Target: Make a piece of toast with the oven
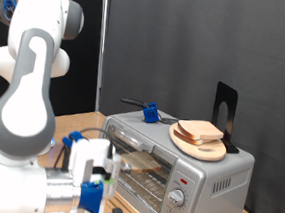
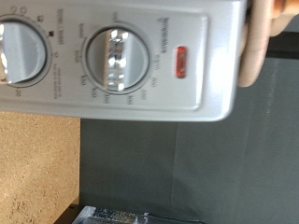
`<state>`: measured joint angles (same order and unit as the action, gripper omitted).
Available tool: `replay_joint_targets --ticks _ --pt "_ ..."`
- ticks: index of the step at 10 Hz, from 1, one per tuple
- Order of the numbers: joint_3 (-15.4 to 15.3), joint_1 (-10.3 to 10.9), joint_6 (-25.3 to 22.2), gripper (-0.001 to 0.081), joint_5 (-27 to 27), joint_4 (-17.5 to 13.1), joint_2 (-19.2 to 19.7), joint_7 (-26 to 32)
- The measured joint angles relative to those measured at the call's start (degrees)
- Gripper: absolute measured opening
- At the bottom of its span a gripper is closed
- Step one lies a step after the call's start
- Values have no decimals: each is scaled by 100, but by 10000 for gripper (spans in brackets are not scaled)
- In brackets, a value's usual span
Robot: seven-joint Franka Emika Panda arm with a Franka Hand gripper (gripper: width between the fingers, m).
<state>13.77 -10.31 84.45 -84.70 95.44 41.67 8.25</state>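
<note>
The silver toaster oven [image 1: 212, 178] stands at the exterior view's right, with two knobs [image 1: 178, 198] and a red light [image 1: 183, 178] on its front panel. A round wooden board [image 1: 211, 153] lies on its top and carries bread slices [image 1: 201, 131]. My gripper [image 1: 94, 178] is low at the oven's front, facing the knobs. A tan patch [image 1: 128, 162] shows at the oven's front beside it; I cannot tell if it is toast. The wrist view shows the panel [image 2: 210, 89] close up, with a knob [image 2: 117, 58] and the red light [image 2: 180, 63]. No fingers show clearly there.
A blue-handled tool [image 1: 151, 112] and a black stand [image 1: 226, 106] sit on the oven's top. The oven stands on a wooden table [image 1: 76, 121], which also shows in the wrist view [image 2: 37, 159]. Black curtains hang behind. My white arm fills the exterior view's left.
</note>
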Motion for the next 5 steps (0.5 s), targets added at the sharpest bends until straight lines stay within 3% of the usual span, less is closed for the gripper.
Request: replay_joint_targets --ticks 5 --pt "-241 90 385 806 -193 -121 407 360"
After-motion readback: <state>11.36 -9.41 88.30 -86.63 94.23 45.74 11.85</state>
